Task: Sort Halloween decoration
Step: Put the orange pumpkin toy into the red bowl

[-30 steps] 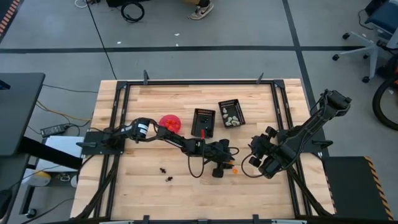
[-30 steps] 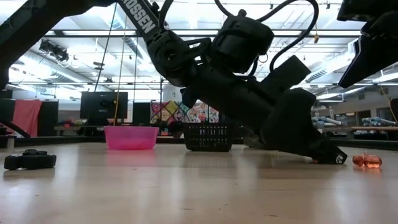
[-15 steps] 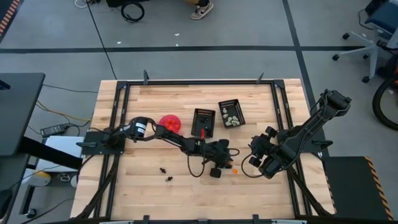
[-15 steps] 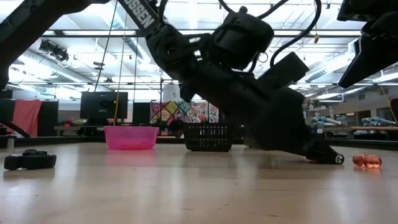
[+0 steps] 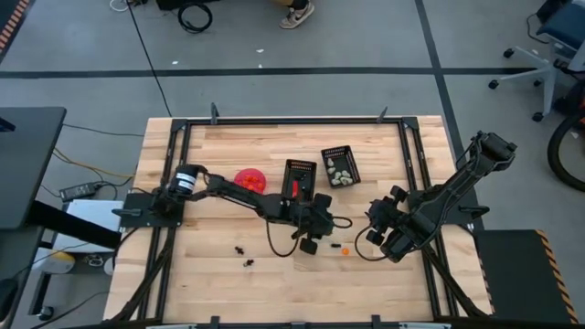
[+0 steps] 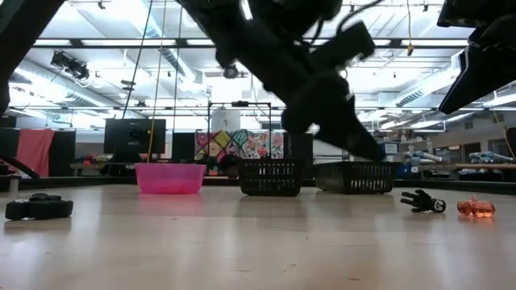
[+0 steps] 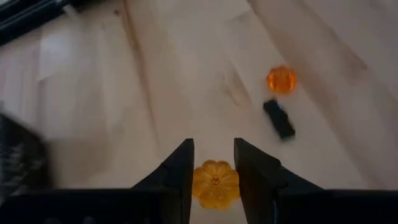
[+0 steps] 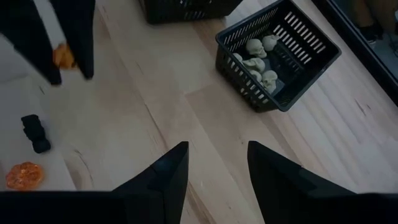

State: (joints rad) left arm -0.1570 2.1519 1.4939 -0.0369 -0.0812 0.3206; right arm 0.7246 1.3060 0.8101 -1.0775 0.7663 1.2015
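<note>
Gripping orange pumpkin [image 7: 215, 184], wrist view only

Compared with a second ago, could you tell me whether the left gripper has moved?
Yes. The left gripper, holding an orange pumpkin trinket, has lifted off the table and drawn back toward the black basket, away from the orange trinket left lying.

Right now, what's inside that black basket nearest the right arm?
The black basket holds several pale little skulls piled together. Its slotted wall hides whatever lies beneath them.
</note>
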